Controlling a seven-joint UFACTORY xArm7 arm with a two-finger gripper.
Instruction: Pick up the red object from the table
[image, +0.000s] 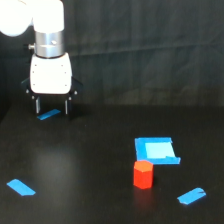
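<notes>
The red object is a small red-orange faceted block standing upright on the black table, toward the exterior view's lower right. Its top edge touches or overlaps the front of a flat blue square piece. My gripper hangs at the exterior view's upper left, far from the block, with its two dark fingers pointing down and apart. It is open, with nothing between its fingers. Behind the fingers lies a blue tape strip.
Another blue tape strip lies at the exterior view's lower left, and one more at the lower right. A black cloth backdrop rises behind the table.
</notes>
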